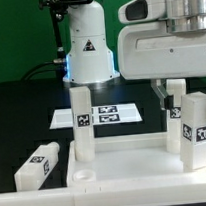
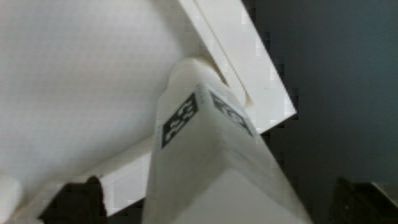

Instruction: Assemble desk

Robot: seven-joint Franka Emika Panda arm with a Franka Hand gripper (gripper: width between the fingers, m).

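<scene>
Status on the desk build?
Gripper open, fingers either side of upright leg on tabletop. Loose leg lying beside it. No obstruction seen.

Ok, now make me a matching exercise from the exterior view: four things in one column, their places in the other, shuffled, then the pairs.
Things:
1. loose leg
2. marker board
3. tabletop
4. gripper

Places:
A. flat on the black table, behind the desk parts
B. just above the right upright leg
C. on its side at the exterior view's left, off the tabletop
D. in the foreground, carrying the left upright leg

Pairs: 1-C, 2-A, 3-D, 4-B
</scene>
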